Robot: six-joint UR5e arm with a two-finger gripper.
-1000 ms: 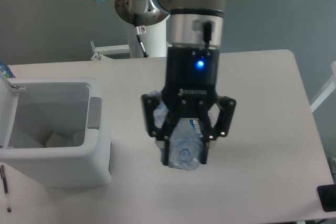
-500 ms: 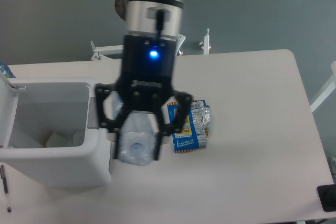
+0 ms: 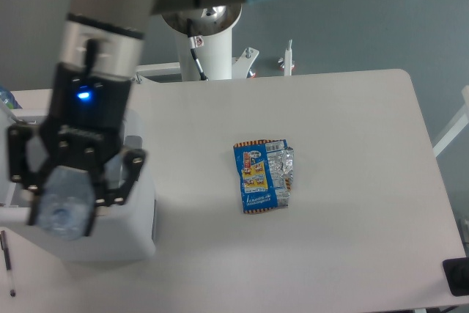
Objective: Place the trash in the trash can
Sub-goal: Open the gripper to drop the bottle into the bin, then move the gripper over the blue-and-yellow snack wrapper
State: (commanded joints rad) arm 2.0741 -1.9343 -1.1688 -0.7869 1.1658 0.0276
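Plastic bottle (image 3: 64,207) in claw (image 3: 64,210) | over trash can (image 3: 143,214) | wrapper (image 3: 264,175) mid-table

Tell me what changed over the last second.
The pincer, shut on the crushed bottle, carried it left from mid-table to above the white trash can. That uncovered the blue snack wrapper, which has lain in the same spot since it came into view. The bottle has not been let go. The trash can and table stayed put.
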